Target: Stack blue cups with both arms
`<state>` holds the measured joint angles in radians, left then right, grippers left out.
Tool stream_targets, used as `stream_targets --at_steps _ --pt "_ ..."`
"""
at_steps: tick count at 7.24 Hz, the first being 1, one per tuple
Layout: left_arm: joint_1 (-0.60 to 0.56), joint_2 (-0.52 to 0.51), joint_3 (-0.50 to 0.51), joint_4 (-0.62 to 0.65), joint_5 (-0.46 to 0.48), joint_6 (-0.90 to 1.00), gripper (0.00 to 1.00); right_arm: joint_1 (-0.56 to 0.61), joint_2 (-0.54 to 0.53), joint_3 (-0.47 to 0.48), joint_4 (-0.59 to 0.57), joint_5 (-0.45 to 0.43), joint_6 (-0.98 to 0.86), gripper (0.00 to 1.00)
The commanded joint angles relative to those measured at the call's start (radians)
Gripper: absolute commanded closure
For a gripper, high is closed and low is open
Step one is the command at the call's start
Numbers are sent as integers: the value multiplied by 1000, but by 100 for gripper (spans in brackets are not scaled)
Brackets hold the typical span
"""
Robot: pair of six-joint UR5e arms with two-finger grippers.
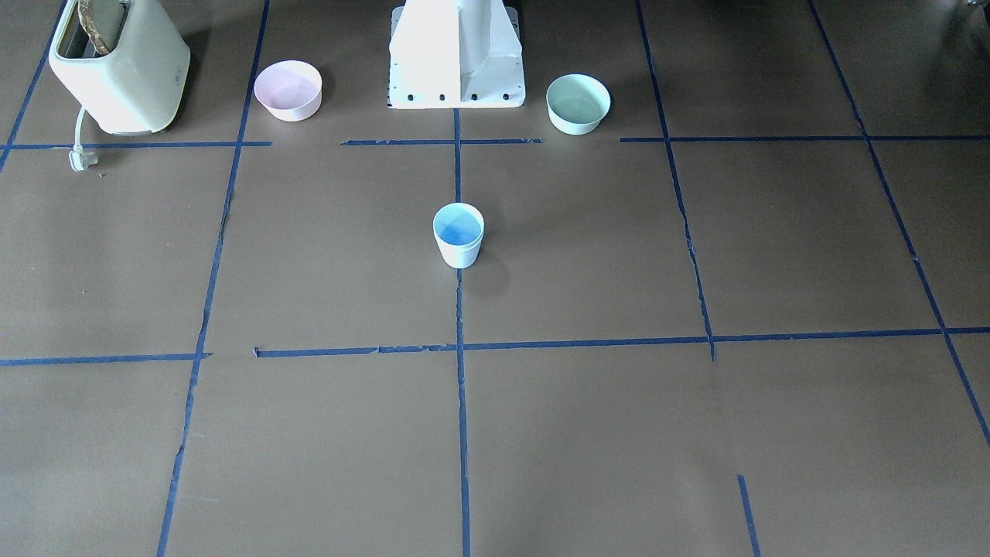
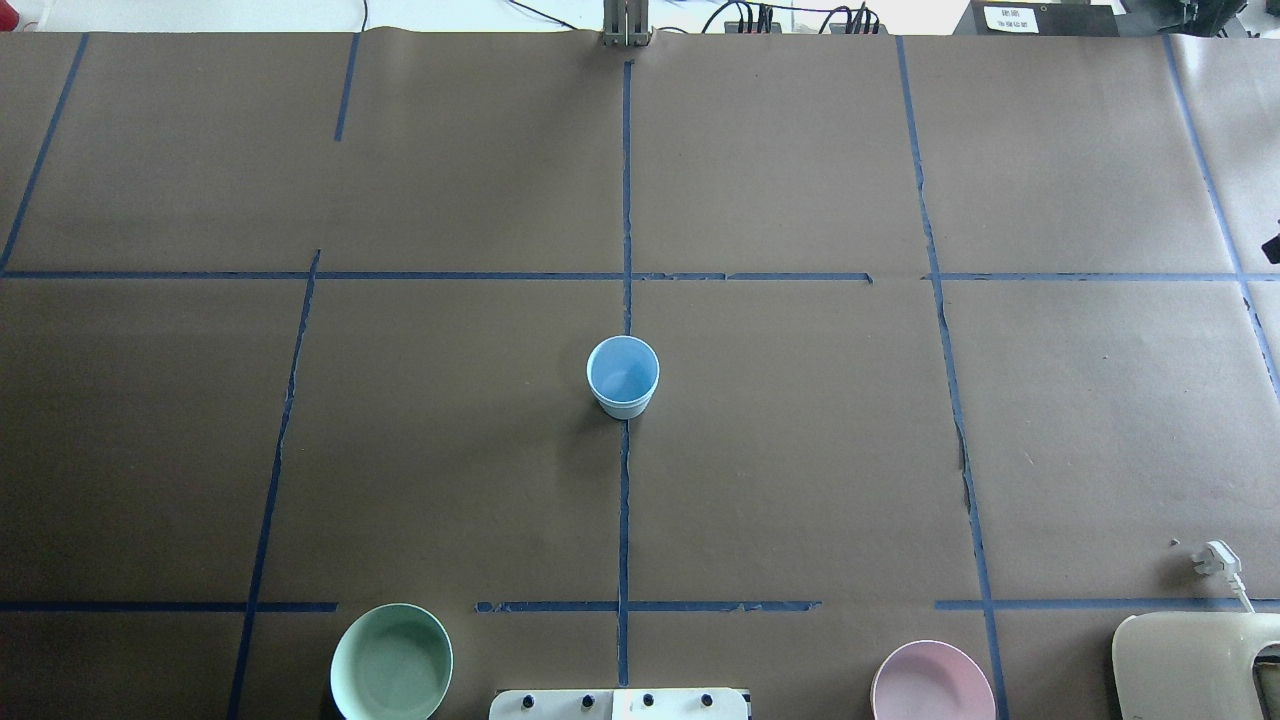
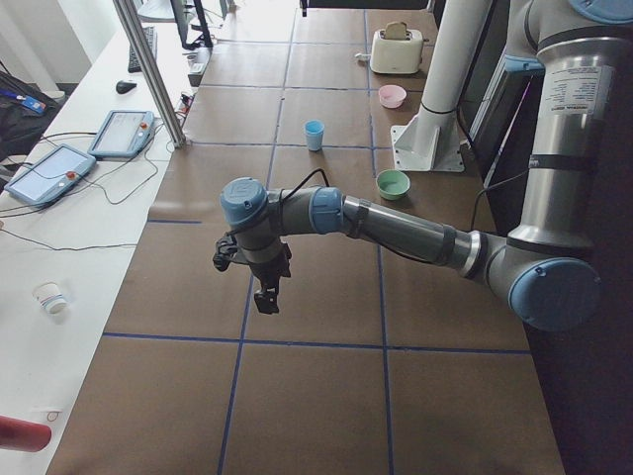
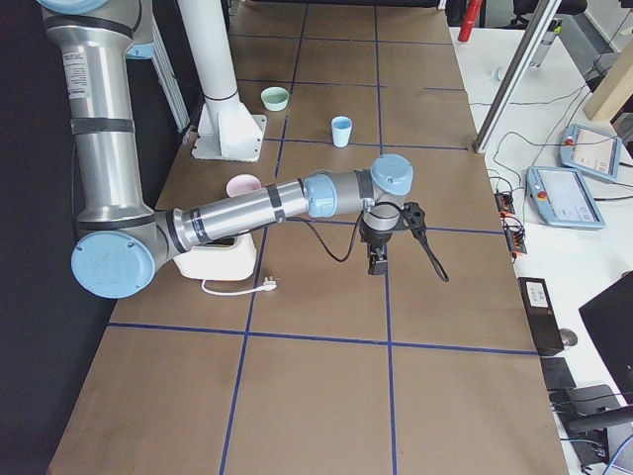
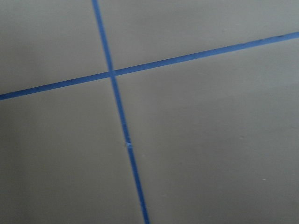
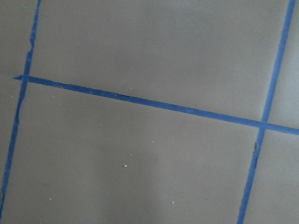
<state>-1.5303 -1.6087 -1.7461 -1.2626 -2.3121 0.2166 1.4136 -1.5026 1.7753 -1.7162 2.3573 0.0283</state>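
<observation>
A pale blue cup (image 1: 459, 234) stands upright at the middle of the table, on the centre tape line; it also shows in the overhead view (image 2: 623, 376) and both side views (image 3: 314, 134) (image 4: 341, 130). Only one cup shape shows, and I cannot tell whether a second cup is nested in it. My left gripper (image 3: 267, 290) hangs above the table far from the cup, toward the table's left end. My right gripper (image 4: 376, 260) hangs far from it, toward the right end. Each shows only in a side view, so I cannot tell whether it is open or shut. The wrist views show only brown paper and blue tape.
A pale pink bowl (image 1: 288, 90) and a mint-green bowl (image 1: 578, 103) flank the white pedestal base (image 1: 456, 54). A cream toaster (image 1: 120, 66) with a loose plug (image 1: 80, 158) stands beyond the pink bowl. Tablets and cables lie off the far edge (image 3: 119, 134).
</observation>
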Motion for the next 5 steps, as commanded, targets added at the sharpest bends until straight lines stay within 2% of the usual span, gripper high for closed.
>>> stream_targets --at_steps 1,3,4,5 --pt "-24 39 120 -166 -6 0 0 91 -8 -89 1 81 -31 0" --pt "-42 44 128 -173 -7 -3 0 93 -8 -99 1 86 -14 0" --pt "-45 53 129 -172 -9 -5 0 123 -13 -150 3 85 -19 0" --pt "-45 55 135 -172 -9 -5 0 155 -43 -190 79 89 -33 0"
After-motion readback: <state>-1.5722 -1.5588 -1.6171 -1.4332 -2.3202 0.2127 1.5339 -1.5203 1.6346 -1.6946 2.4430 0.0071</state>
